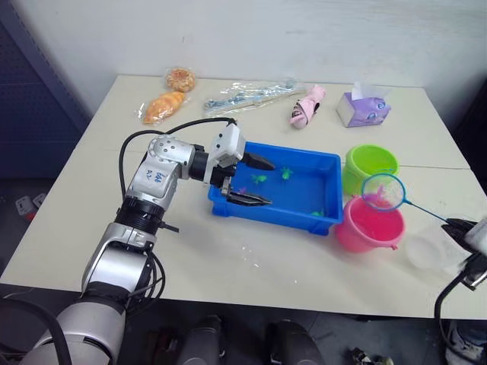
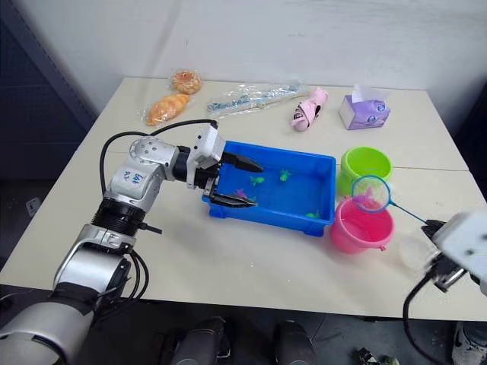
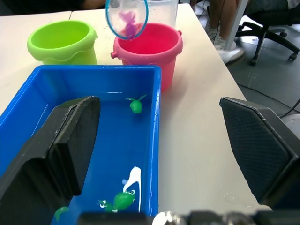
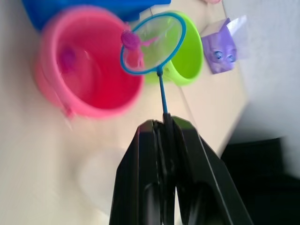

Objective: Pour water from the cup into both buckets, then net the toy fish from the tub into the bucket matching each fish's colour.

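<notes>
the tissue box (image 1: 363,109), plush (image 1: 307,106) and snacks (image 1: 163,107) are lying behind the tub (image 1: 330,164). the right hand (image 4: 164,123) is gripping the net (image 1: 383,191), pink fish (image 4: 130,39) inside, over the pink bucket (image 1: 351,234); the left hand (image 1: 249,181) is hanging released over the tub's end.

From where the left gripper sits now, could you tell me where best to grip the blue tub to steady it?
Probably the near end wall of the tub, from outside: the open left gripper already hangs above that thin upright rim.

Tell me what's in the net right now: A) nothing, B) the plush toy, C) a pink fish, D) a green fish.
C: a pink fish sits in the net, held by the right gripper over the pink bucket.
</notes>
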Available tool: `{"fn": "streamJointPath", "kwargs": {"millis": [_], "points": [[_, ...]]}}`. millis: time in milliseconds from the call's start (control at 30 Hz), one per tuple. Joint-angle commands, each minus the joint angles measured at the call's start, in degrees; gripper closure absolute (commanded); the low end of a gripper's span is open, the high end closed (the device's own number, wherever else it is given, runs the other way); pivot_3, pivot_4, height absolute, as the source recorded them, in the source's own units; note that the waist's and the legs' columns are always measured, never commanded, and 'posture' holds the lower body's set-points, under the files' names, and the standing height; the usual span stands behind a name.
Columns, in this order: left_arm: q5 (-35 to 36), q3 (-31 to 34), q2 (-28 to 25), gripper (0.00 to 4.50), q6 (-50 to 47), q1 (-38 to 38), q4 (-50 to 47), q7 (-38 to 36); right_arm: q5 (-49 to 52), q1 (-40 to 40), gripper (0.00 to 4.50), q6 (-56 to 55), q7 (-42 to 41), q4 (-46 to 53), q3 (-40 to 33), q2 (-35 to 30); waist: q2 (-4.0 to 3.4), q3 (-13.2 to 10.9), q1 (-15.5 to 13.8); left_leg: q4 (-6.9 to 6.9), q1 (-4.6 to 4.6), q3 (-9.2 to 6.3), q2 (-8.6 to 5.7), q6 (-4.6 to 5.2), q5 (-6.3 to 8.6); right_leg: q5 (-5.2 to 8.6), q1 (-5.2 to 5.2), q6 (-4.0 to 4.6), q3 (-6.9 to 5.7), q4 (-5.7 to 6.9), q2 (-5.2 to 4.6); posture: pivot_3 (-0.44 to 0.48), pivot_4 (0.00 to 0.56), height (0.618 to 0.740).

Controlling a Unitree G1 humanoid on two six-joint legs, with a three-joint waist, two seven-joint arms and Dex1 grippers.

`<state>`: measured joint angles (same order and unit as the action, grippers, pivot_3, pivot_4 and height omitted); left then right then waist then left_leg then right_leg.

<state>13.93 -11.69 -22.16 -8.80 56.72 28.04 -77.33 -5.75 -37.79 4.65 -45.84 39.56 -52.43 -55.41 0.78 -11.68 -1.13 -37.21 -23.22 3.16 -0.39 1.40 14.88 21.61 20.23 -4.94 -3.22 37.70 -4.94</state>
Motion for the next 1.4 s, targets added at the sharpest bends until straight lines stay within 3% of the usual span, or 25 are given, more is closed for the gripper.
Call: {"fn": "streamJointPath", "kwargs": {"millis": [33, 167, 300, 333, 467, 567, 667, 767, 867, 1033, 1200, 1400], "points": [[-0.1, 1.0, 0.0, 0.13, 1.4, 1.4, -0.2, -0.2, -10.9, -1.3, 4.50, -18.3, 2.3, -6.1, -2.6, -1.0, 0.02, 0.0, -0.1, 0.00, 0.01, 0.01, 0.00, 0.00, 0.00, 0.00, 0.00, 0.00, 0.03, -0.01, 0.00, 0.000, 0.150, 0.739], [-0.1, 1.0, -0.1, 0.13, 1.5, 0.9, -0.5, -0.2, -14.5, 0.1, 4.50, -30.0, 3.9, -10.2, -4.5, -1.2, 0.02, 0.0, -0.1, -0.01, 0.01, 0.02, 0.01, -0.01, 0.00, 0.00, 0.00, 0.00, 0.05, -0.01, 0.01, 0.000, 0.150, 0.739], [-0.3, 1.2, -0.4, 0.13, 1.4, 1.1, -0.2, 0.0, -6.6, 3.5, 4.50, -25.2, 1.0, -11.2, -3.7, 0.8, 0.02, 0.0, 0.1, -0.02, 0.03, 0.02, 0.06, -0.05, -0.03, 0.00, -0.01, 0.00, 0.08, -0.01, 0.06, 0.000, 0.150, 0.739], [-0.4, 1.2, -0.5, 0.13, 1.3, 1.0, -0.2, 0.0, -3.1, 4.7, 4.50, -22.2, -0.3, -11.0, -3.3, 1.0, 0.02, 0.0, 0.1, -0.02, 0.05, 0.02, 0.08, -0.06, -0.03, 0.00, -0.02, 0.00, 0.09, 0.00, 0.07, 0.000, 0.150, 0.739], [-0.6, 1.6, -3.3, 0.13, -0.7, -1.4, -1.8, 0.2, 30.4, 10.3, 4.50, 11.1, -3.4, -1.7, 3.2, -0.5, 0.00, 0.0, 0.9, -0.05, 0.08, -0.01, 0.18, -0.07, -0.04, -0.01, -0.06, 0.03, 0.10, 0.02, 0.12, 0.000, 0.150, 0.739], [-0.5, 2.2, -6.3, 0.13, -3.1, -4.3, -5.4, 0.8, 43.8, 19.2, 4.50, 25.6, -0.6, -1.4, 9.9, -4.8, 0.00, 0.0, 1.6, -0.04, 0.13, -0.07, 0.21, -0.08, -0.04, -0.02, -0.10, 0.04, 0.10, 0.05, 0.12, 0.000, 0.150, 0.739], [0.0, 3.2, -9.5, 0.13, -6.7, -7.8, -10.9, 2.3, 50.9, 30.6, 4.50, 34.7, 1.8, -4.2, 20.3, -7.6, 0.02, 0.0, 2.0, -0.09, 0.12, -0.10, 0.23, -0.07, -0.04, -0.03, -0.10, 0.07, 0.09, 0.07, 0.10, 0.000, 0.150, 0.739], [0.6, 4.1, -11.8, 0.13, -9.6, -10.2, -15.3, 3.5, 52.0, 38.7, 4.50, 38.8, 3.9, -6.4, 27.2, -7.2, 0.01, 0.0, 1.4, -0.11, 0.03, -0.21, 0.23, -0.07, -0.04, -0.03, -0.05, 0.09, 0.05, 0.05, 0.11, 0.000, 0.150, 0.739], [0.7, 6.2, -16.2, 0.13, -13.4, -14.5, -21.0, 5.4, 47.5, 49.2, 4.50, 39.3, 3.3, -11.9, 39.8, -4.7, 0.04, 0.0, 1.5, -0.17, -0.04, -0.25, 0.17, 0.00, 0.01, -0.03, -0.03, 0.08, 0.04, 0.01, 0.04, 0.000, 0.150, 0.739], [2.4, 9.9, -20.9, 0.13, -19.6, -19.2, -28.7, 8.5, 41.5, 58.2, 4.50, 37.5, 1.4, -19.7, 49.8, -0.6, 0.04, 0.0, 1.1, -0.14, -0.10, -0.25, 0.10, 0.06, 0.04, -0.03, 0.00, 0.08, 0.02, 0.02, -0.05, 0.000, 0.150, 0.739], [4.1, 12.2, -24.2, 0.13, -23.6, -23.2, -33.8, 10.2, 35.1, 61.3, 4.50, 33.7, -1.3, -23.5, 55.0, 1.0, 0.04, 0.0, 1.2, -0.12, -0.11, -0.23, 0.08, 0.08, 0.05, -0.03, 0.04, 0.08, 0.03, 0.05, -0.09, 0.000, 0.150, 0.739], [4.9, 12.7, -26.6, 0.13, -24.9, -24.9, -35.3, 10.3, 31.9, 63.7, 4.50, 31.6, -1.3, -25.8, 56.3, 4.9, 0.04, 0.0, 1.3, -0.10, -0.11, -0.21, 0.09, 0.08, 0.05, -0.03, 0.07, 0.08, 0.01, 0.05, -0.09, 0.000, 0.150, 0.739]]}}
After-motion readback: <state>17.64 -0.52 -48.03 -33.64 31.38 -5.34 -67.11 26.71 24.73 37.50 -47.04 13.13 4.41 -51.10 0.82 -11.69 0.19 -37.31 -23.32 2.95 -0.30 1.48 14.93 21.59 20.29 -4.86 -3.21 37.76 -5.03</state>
